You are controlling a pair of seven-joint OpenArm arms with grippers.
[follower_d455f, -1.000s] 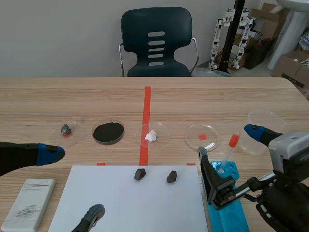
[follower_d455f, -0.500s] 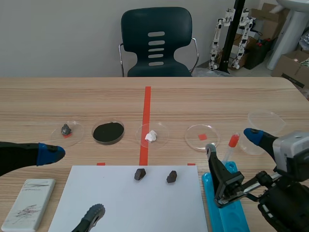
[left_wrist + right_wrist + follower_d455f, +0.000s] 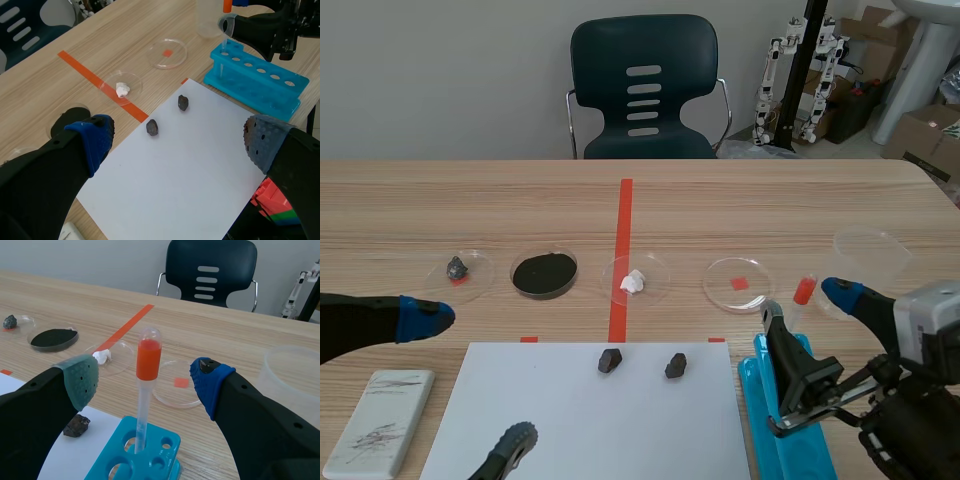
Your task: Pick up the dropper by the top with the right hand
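Clearly, from the right wrist: dropper (image 3: 148,360) upright between right gripper's (image 3: 144,377) spread fingers (image 3: 80,380).

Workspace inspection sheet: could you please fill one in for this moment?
Surface: wooden table, orange tape marks, white sheet.
Job's things: dropper upright in blue rack, orange bulb up, not gripped.
Clutter: four petri dishes, two dark stones on the sheet, clear cup, white block.
Grippers: right gripper open, pads either side of the bulb, not touching; left gripper open, by the sheet.
Cables: nothing seen.
Surroundings: dark chair, cardboard boxes.
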